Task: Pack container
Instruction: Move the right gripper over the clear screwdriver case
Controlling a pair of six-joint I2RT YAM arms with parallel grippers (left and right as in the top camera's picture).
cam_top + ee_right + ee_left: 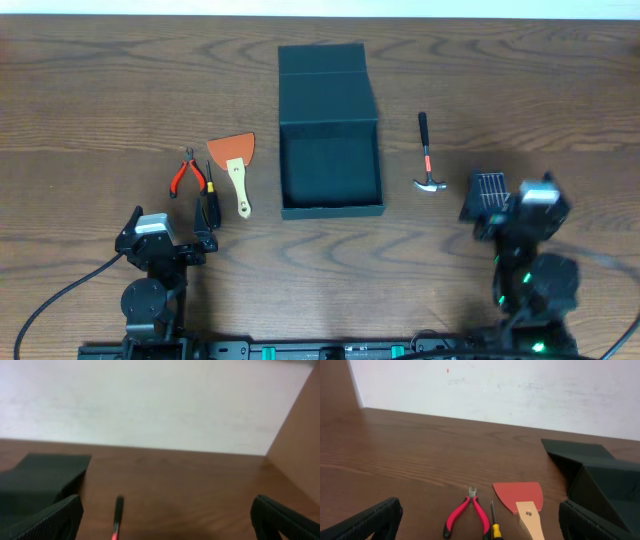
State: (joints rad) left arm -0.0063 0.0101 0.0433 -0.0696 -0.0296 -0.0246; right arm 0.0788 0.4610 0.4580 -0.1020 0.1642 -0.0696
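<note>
Container (330, 165) stands open, empty; packing not begun; left pincer (167, 224) and right pincer (515, 196) gape, holding nothing; you likely reach for hammer next.

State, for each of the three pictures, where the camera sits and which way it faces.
Overhead: above the table, looking straight down on container, left gripper and right gripper.
Left wrist: low, facing the far wall across pliers and scraper; left fingers frame the edges.
Right wrist: low, facing that wall, hammer ahead; right fingers frame the edges.
Both wrist views share the container and wall.
</note>
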